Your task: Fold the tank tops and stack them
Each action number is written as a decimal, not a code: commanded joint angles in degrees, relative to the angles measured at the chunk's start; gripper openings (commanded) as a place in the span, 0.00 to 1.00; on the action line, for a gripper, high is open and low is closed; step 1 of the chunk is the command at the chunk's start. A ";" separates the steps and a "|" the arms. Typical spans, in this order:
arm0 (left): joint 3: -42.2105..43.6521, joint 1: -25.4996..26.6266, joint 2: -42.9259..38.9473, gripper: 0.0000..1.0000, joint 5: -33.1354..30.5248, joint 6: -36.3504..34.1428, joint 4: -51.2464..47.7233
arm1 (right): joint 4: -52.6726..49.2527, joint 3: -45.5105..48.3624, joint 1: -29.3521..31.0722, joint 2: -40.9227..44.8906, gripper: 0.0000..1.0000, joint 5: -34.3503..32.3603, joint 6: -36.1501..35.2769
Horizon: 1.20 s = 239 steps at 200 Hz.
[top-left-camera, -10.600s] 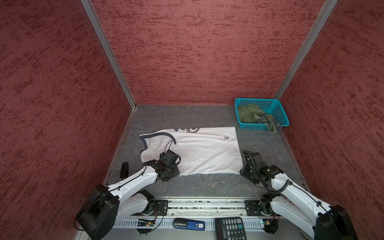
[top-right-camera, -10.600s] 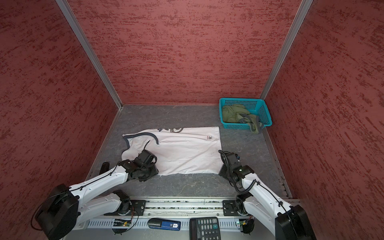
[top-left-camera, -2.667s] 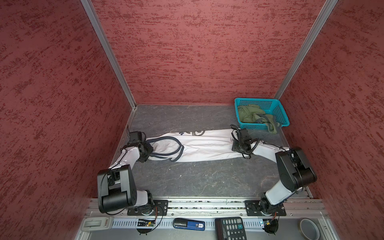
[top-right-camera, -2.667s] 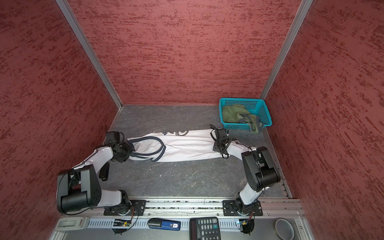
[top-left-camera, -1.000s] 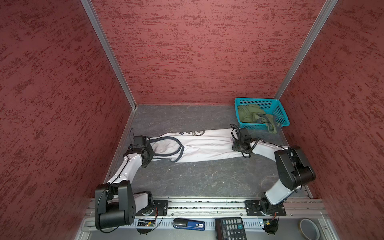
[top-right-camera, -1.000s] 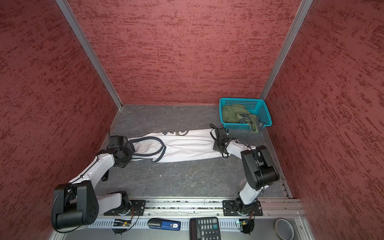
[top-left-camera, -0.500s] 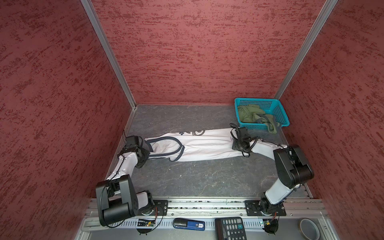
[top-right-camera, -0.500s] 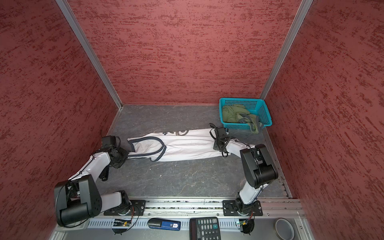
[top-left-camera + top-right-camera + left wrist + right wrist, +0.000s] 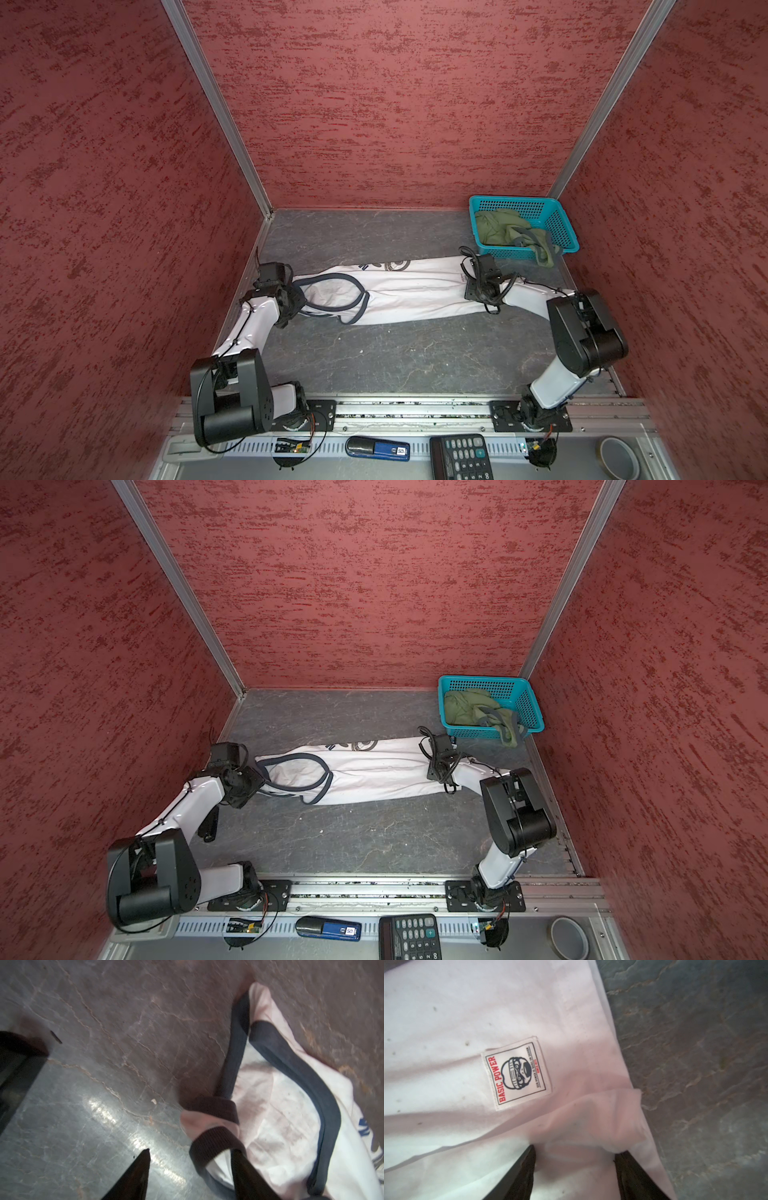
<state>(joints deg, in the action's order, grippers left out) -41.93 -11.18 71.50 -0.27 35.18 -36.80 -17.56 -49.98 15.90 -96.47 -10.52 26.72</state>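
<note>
The white tank top [image 9: 415, 291], trimmed in dark navy, is folded into a long narrow band and laid across the table [image 9: 395, 357], straps toward the left edge. The olive green tank top [image 9: 496, 228] is crumpled inside the basket [image 9: 519, 205] in the far right corner, with one part hung over its near rim.

Tank top [image 9: 415, 291] was white w/ dark navy trim; its label [image 9: 517, 1073] white, red txt, navy face. Other tank top [image 9: 496, 228] olive green; basket [image 9: 562, 226] teal. Tabletop [image 9: 395, 353] grey, veined; walls [image 9: 374, 104] mottled red.
</note>
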 commanded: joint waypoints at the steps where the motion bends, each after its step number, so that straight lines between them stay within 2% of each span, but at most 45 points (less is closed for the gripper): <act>1: 1.74 0.26 -3.39 0.69 -1.58 0.34 -3.01 | -1.69 -0.59 -0.81 -0.66 0.63 -0.38 -0.13; 32: 4.01 0.71 -7.17 0.69 -0.98 3.24 -5.60 | -1.54 -0.60 -0.79 -0.81 0.63 -0.09 -0.25; 68: 9.44 6.82 -18.49 0.69 -4.99 11.54 -9.04 | -1.16 -0.19 -0.74 -0.67 0.63 0.21 -0.09; 93: 14.77 8.10 -21.49 0.61 -3.63 14.92 -7.62 | -1.10 -0.21 -0.78 -0.70 0.63 0.29 -0.18; 119: 16.11 8.12 -17.45 0.57 -0.83 14.26 -2.45 | -0.93 -0.18 -0.81 -0.69 0.63 0.37 -0.25; 149: 13.08 7.61 -10.51 0.57 -1.59 14.03 -0.35 | -0.72 0.02 -0.79 -0.62 0.63 0.60 -0.26; 192: 11.82 3.82 -6.32 0.59 -0.95 14.79 3.90 | -0.42 0.47 -0.79 -0.22 0.63 0.82 -0.36; 239: 10.37 0.37 0.68 0.57 2.97 13.78 6.52 | -0.20 0.40 -0.79 -0.39 0.63 1.16 -0.40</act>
<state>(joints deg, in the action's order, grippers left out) -31.44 -9.85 70.04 0.49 49.23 -32.77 -17.45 -49.98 15.75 -96.47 -9.89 26.50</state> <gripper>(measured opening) 0.576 0.627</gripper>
